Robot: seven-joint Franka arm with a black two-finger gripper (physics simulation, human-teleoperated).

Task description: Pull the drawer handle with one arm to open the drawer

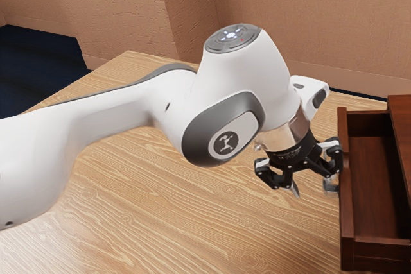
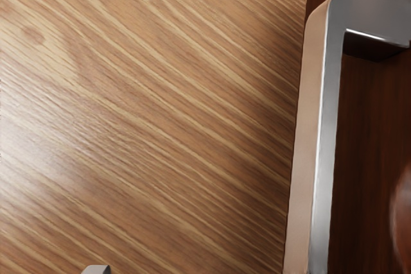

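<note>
A dark wooden drawer (image 1: 374, 190) lies at the exterior view's right, and its hollow inside shows from above. My black gripper (image 1: 313, 188) hangs just off the drawer's front wall (image 1: 344, 178), low over the table. Its fingers (image 1: 294, 188) stand apart, so it is open, with the far finger close against the front wall. In the wrist view the silver bar handle (image 2: 314, 158) runs along the dark drawer front (image 2: 369, 158), off to one side of my hand. One fingertip (image 2: 96, 269) shows at that view's edge, over bare table.
The light wooden table (image 1: 160, 210) stretches wide on the near side of the drawer. My white arm (image 1: 128, 133) crosses it from the exterior view's left. Tan walls stand behind, with a dark floor at the upper left.
</note>
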